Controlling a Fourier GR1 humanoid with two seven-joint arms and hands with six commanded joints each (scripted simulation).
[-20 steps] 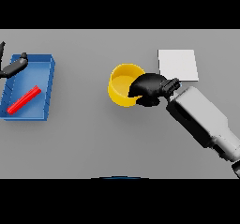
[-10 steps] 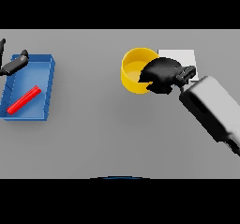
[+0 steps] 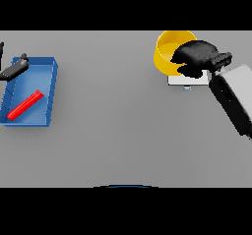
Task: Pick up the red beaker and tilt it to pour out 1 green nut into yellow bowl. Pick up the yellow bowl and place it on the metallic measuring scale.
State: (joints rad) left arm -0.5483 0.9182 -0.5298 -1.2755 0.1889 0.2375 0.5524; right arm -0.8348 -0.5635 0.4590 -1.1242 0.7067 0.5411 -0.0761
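Carried farther up and right since the earlier frames, the round yellow bowl point(image 3: 166, 52) now sits over the flat white measuring scale point(image 3: 187, 80), the right hand point(image 3: 198, 58) with fingers curled over its rim. At the left edge, the left hand point(image 3: 14, 69), fingers unclear, is over the blue tray point(image 3: 49, 76) holding a red beaker point(image 3: 25, 105).

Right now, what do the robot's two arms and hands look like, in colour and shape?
The right arm is a blocky white forearm with a dark grey side, ending in a bulky black right hand. Of the left side, only the dark left hand shows at the view's left edge; its arm is out of view. No cables or markings are visible.
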